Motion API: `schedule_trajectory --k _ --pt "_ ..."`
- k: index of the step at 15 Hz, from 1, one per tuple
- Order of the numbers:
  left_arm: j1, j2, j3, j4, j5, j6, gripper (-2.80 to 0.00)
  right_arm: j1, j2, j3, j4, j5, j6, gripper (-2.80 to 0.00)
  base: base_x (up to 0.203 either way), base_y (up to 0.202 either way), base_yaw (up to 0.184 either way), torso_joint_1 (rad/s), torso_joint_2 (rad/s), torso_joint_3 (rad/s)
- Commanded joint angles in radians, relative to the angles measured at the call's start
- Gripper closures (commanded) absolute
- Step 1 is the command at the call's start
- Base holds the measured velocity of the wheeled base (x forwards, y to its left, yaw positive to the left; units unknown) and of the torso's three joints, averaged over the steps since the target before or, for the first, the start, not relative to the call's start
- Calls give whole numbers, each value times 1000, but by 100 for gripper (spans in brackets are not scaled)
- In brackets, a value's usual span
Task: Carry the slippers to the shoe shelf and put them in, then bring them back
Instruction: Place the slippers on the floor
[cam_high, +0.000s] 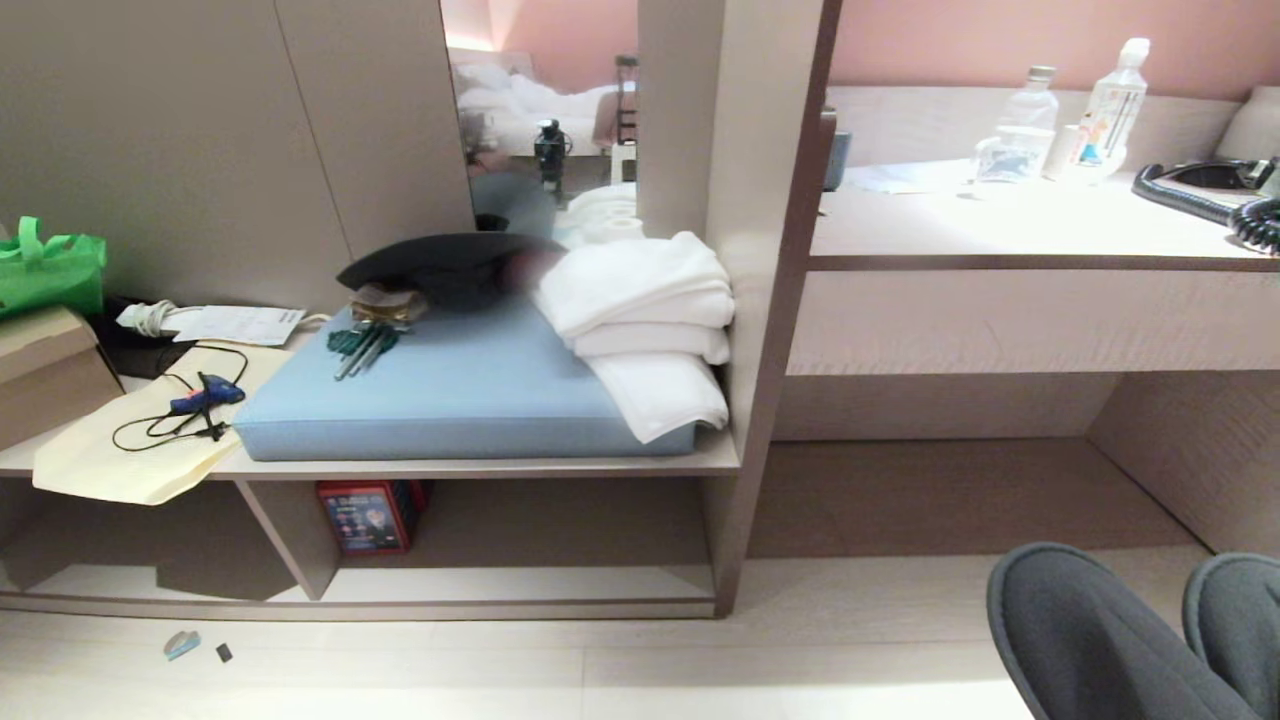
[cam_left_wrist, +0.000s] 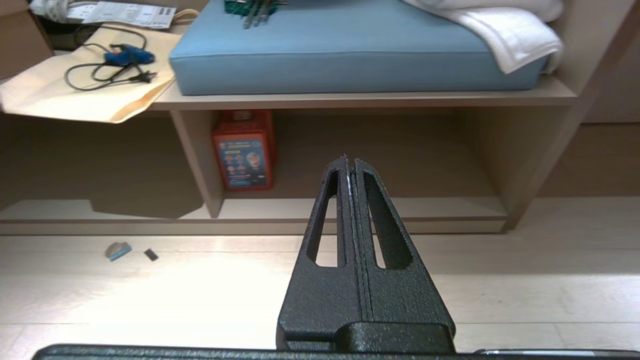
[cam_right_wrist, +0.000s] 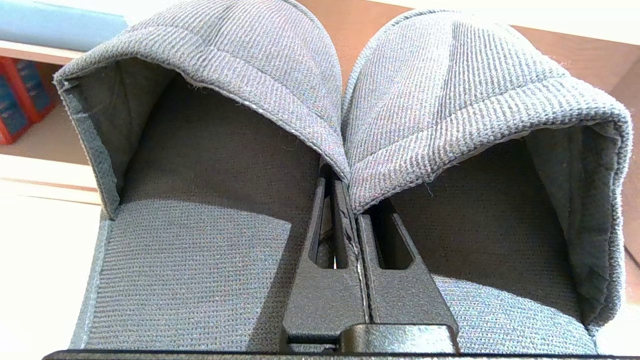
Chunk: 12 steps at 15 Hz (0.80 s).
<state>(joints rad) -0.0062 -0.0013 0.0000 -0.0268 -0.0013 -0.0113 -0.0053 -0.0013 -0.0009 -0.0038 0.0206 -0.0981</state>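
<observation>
The two dark blue-grey slippers (cam_high: 1080, 630) hang side by side at the bottom right of the head view, toes pointing towards the furniture. In the right wrist view my right gripper (cam_right_wrist: 347, 200) is shut on the touching inner edges of both slippers (cam_right_wrist: 210, 150), one finger inside each. The shoe shelf (cam_high: 520, 592) is the low taupe cubby row ahead and to the left, with a thin divider (cam_high: 290, 540) and a red item (cam_high: 370, 515) beside it. My left gripper (cam_left_wrist: 350, 160) is shut and empty, held above the floor and pointing at the shoe shelf (cam_left_wrist: 350, 207).
A blue cushion (cam_high: 450, 390) with folded white towels (cam_high: 650, 320) lies on the bench above the shelf. A blue glue gun (cam_high: 205, 395) and cord rest on paper at its left. The pale desk (cam_high: 1000, 240) with bottles stands to the right. Small scraps (cam_high: 182, 645) lie on the floor.
</observation>
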Motion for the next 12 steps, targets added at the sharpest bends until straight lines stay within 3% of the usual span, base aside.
schedule_trajectory --k 1,4,10,12 --pt "0 1 8 1 1 -3 0 1 1 -1 -1 1 0 0 0 -196 -1 5 -1 2" --pt "0 1 8 1 1 -3 0 1 1 -1 -1 1 0 0 0 -144 0 3 4 4" --pt "0 1 8 -1 1 -3 0 1 1 -1 1 1 0 0 0 0 0 0 0 0" --pt "0 1 8 0 1 -3 0 1 1 -1 1 1 0 0 -9 -4 -142 1 1 5"
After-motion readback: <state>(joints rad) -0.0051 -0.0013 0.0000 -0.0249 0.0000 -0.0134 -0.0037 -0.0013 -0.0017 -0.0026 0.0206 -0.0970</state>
